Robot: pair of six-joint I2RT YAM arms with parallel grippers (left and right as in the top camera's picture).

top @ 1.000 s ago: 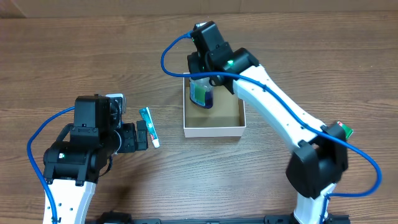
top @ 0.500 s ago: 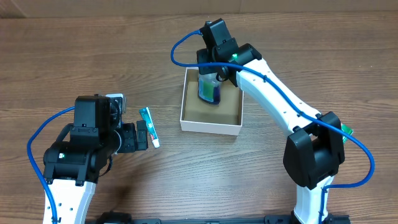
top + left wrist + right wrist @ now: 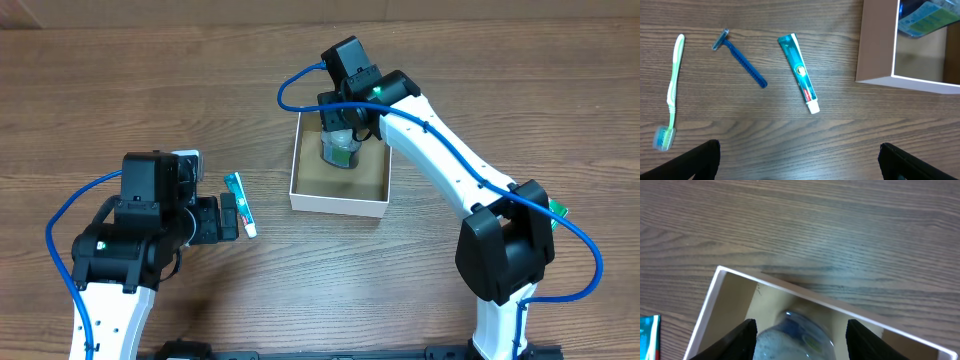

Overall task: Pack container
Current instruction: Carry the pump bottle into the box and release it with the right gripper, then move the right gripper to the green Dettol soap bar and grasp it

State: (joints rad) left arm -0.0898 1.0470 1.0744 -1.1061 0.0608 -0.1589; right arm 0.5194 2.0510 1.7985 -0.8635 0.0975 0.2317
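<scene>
The container (image 3: 338,208), a small white box with a brown inside, sits at the table's centre. My right gripper (image 3: 342,135) reaches into its far side, opening around a clear bottle (image 3: 341,150) with a blue-green label, nearly upright inside the box. In the right wrist view the bottle (image 3: 792,337) fills the space between my fingers, inside the box's far rim (image 3: 805,295). My left gripper (image 3: 230,217) is open and empty, well above the wood beside a teal toothpaste tube (image 3: 240,205). The left wrist view shows the tube (image 3: 800,72), the box wall (image 3: 875,45) and the bottle (image 3: 927,17).
A blue razor (image 3: 742,59) and a green toothbrush (image 3: 671,90) lie left of the toothpaste tube, hidden under my left arm in the overhead view. A small green item (image 3: 555,208) lies at the right, behind my right arm.
My right gripper carried the bottle right and back over the box and tipped it nearly upright. The box slid and turned a little. My left arm stayed still.
</scene>
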